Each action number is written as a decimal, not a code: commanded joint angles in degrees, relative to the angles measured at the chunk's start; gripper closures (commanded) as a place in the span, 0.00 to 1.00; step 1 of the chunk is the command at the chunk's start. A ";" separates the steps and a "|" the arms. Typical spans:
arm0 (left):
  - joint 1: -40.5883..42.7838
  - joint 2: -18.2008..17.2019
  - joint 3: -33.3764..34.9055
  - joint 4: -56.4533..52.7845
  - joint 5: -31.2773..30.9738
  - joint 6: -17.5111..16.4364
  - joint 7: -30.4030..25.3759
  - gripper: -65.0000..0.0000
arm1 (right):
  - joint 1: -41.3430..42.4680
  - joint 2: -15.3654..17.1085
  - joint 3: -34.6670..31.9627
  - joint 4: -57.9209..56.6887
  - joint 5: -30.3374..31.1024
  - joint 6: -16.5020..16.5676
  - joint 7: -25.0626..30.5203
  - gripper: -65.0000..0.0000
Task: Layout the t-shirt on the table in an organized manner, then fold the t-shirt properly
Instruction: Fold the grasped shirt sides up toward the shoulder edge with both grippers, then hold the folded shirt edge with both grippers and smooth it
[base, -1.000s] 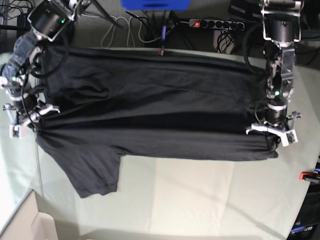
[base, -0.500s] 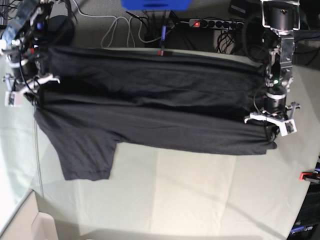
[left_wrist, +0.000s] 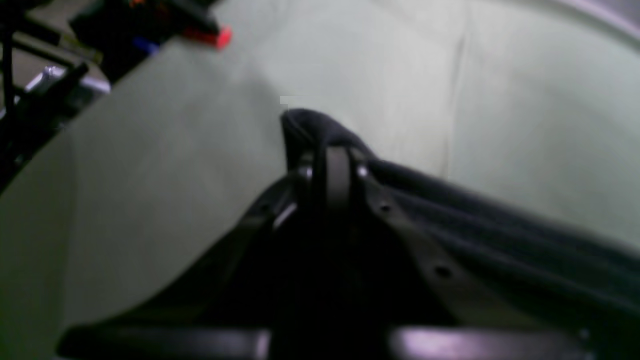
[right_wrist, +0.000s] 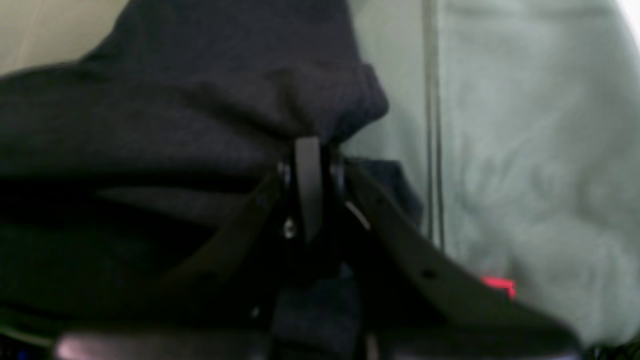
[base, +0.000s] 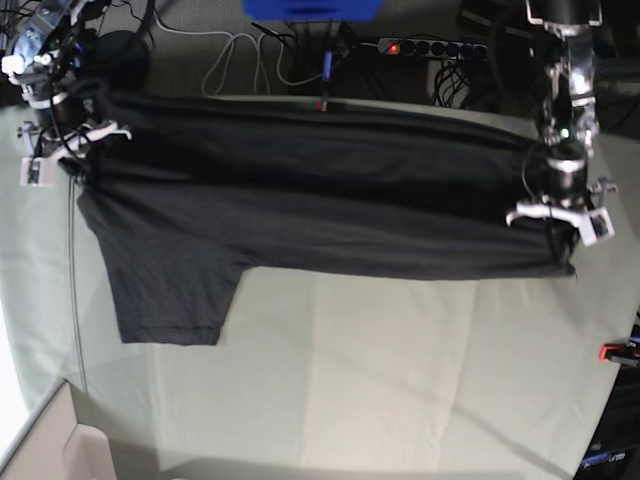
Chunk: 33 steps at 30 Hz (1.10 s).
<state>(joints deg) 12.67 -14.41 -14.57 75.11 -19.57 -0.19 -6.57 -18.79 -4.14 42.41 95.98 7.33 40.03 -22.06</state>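
Observation:
The dark t-shirt (base: 300, 215) hangs stretched lengthwise across the far half of the table (base: 400, 390), one sleeve (base: 170, 290) drooping at the lower left. My left gripper (base: 560, 222) is shut on the shirt's right end; in the left wrist view the fingers (left_wrist: 337, 170) pinch a fold of dark cloth (left_wrist: 500, 225) above the table (left_wrist: 150, 165). My right gripper (base: 60, 160) is shut on the shirt's left end; in the right wrist view the fingers (right_wrist: 307, 180) clamp bunched fabric (right_wrist: 200, 100). The coloured collar mark is hidden.
A red clamp (base: 617, 352) sits on the table's right edge, also in the left wrist view (left_wrist: 207, 35). Another red clamp (base: 321, 103) is at the far edge. Cables and a power strip (base: 430, 47) lie behind the table. A pale box corner (base: 60, 440) is at the lower left.
Both grippers have carried the shirt toward the far side of the table and stretched it wider. The hanging sleeve has swung left and flattened out.

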 joint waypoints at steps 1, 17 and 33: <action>0.30 -0.66 -0.42 1.86 -0.08 0.05 -1.83 1.00 | -0.33 0.58 0.27 0.94 0.97 -0.03 1.36 1.00; 8.39 -0.66 -3.76 6.25 -0.08 -0.12 -2.00 1.00 | -3.15 1.28 0.71 -2.14 0.97 -0.03 2.33 1.00; 11.38 -0.75 -5.34 5.37 -0.08 -0.12 -1.92 1.00 | -5.70 1.02 0.53 -2.31 0.97 -0.03 5.32 1.00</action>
<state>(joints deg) 24.32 -14.39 -19.42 79.68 -19.59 -0.78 -6.57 -24.51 -3.55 42.74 92.92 7.55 40.05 -18.35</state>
